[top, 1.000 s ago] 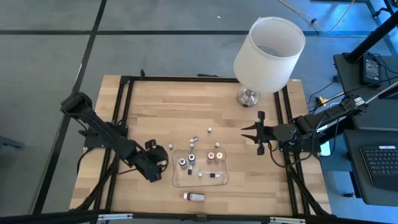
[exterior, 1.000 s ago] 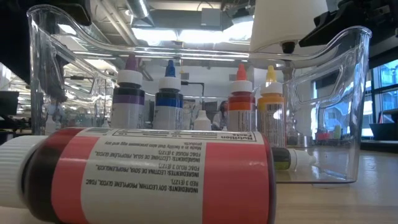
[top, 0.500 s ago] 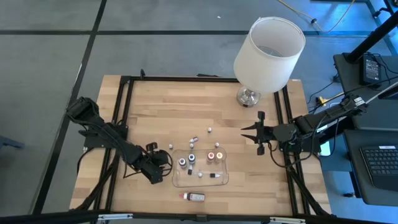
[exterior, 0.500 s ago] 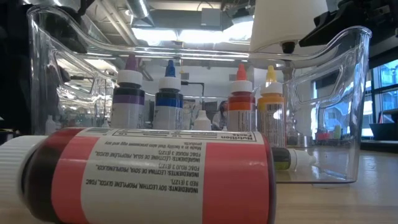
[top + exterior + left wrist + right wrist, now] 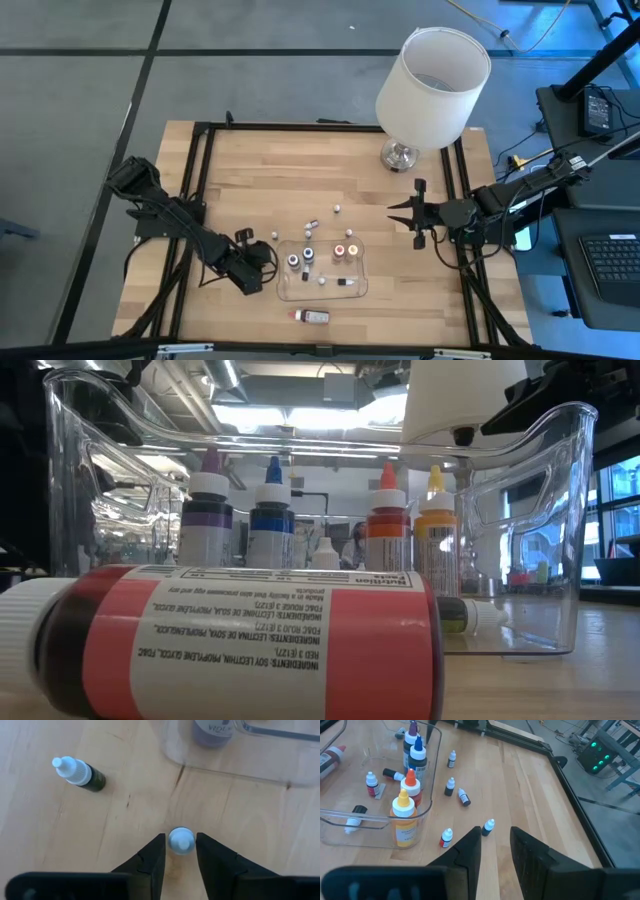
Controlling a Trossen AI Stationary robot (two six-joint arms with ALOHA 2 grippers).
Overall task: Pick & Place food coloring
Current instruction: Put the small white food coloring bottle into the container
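Wooden tabletop (image 5: 250,180) inside a black frame, white-shaded lamp (image 5: 432,75) at its far right corner; clear plastic tray (image 5: 355,290) near the front middle.

Left arm reaches in low and slantwise from the table's left edge, wrist bent down; left gripper (image 5: 180,851) sits just left of the tray, its two dark fingers (image 5: 152,857) flanking a small upright bottle (image 5: 180,840), white cap toward the camera, long axis vertical; fingers stand close on either side, whether they touch it I cannot tell.

Near it a dark bottle (image 5: 80,773) stands upright on the wood, long axis vertical, cap up.

Right arm waits at the right edge, right gripper (image 5: 494,842) above the wood, fingers slightly apart, holding nothing.

Large red bottle (image 5: 225,640) lies on its side in front of the tray, cap toward the table's left; taller dropper bottles (image 5: 406,802) stand upright inside the tray.
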